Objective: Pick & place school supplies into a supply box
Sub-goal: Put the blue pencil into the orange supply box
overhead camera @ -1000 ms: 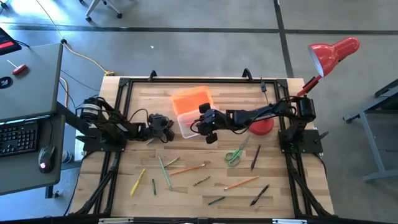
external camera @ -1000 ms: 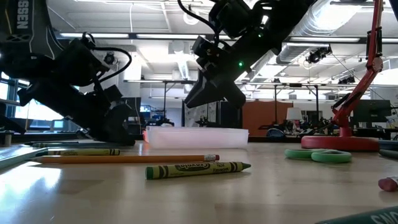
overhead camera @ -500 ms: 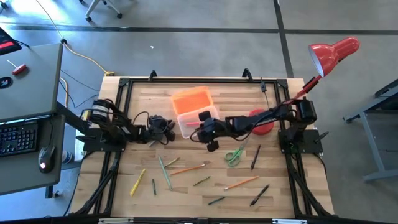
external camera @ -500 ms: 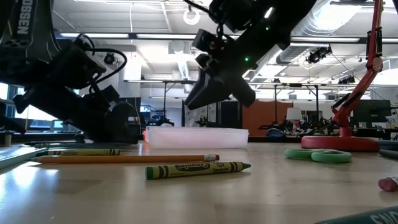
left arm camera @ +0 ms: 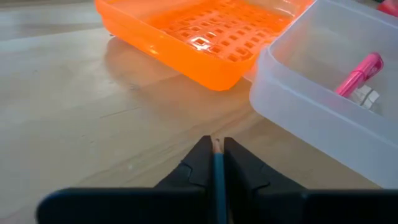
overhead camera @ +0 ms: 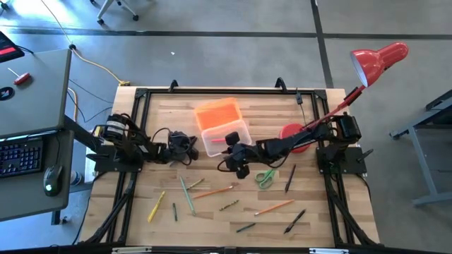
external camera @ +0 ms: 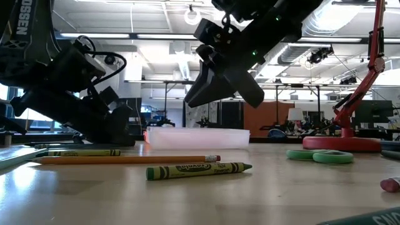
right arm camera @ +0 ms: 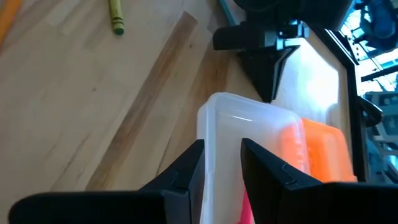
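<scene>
The clear supply box (overhead camera: 224, 137) stands open at the table's middle, on the table by its bottom. Its orange lid (overhead camera: 217, 113) lies on its far side. A pink marker (left arm camera: 359, 73) lies inside the box. My left gripper (overhead camera: 188, 147) is low over the table just left of the box, shut on a thin blue pencil (left arm camera: 217, 177). My right gripper (overhead camera: 237, 161) hovers open and empty at the box's near right corner; it also shows in the right wrist view (right arm camera: 221, 163). Pencils, crayons and green scissors (overhead camera: 266, 176) lie loose on the near half. My left gripper pinches the thin blue pencil between its two fingers (left arm camera: 239, 169). The pencil lies along the fingers, and only its tip (left arm camera: 216, 145) shows past their free ends. The fingers point toward the box and the table's right, low over the wood.
A red desk lamp stands with its base (overhead camera: 296, 135) right of the box, partly under my right arm, and its head (overhead camera: 378, 60) past the table's far right corner. A green crayon (external camera: 199, 169) and an orange pencil (external camera: 125, 159) lie toward the near edge. Black pens (overhead camera: 289, 178) lie near right.
My right gripper has moved from above the box toward the table's near edge and now hangs just off the box's near right corner. The box, lid and loose supplies have stayed where they were.
</scene>
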Motion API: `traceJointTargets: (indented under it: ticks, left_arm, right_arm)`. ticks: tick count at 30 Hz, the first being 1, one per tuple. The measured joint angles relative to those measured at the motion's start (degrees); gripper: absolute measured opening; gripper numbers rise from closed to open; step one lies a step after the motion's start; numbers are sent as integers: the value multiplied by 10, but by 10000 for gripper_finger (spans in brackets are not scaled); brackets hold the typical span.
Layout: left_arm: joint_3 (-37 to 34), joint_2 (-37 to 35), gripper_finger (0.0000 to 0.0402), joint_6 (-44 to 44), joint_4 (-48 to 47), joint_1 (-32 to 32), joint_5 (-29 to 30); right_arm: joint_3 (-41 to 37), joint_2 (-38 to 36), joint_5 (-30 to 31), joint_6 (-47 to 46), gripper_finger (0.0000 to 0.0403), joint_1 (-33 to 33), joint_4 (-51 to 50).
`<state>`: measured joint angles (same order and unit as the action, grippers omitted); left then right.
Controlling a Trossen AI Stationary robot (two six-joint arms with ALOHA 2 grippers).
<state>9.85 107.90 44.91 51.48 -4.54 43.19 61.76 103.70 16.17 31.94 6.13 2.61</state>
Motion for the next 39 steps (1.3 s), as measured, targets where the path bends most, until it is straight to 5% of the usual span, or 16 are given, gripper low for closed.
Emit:
traceJointTargets:
  ticks: [8, 16, 25, 39]
  left_arm:
    - [2, 0, 35, 5, -2, 0, 16]
    - [-5, -24, 31, -118, 69, 1, 50]
    - [-2, -36, 36, -53, 19, 1, 48]
    - [26, -117, 28, -181, 66, 1, 33]
  right_arm:
    - [0, 0, 4, -1, 83, 2, 0]
    - [0, 0, 35, -34, 83, 24, -7]
    - [0, 0, 78, -35, 83, 51, -22]
    - [0, 0, 96, -35, 83, 53, -25]
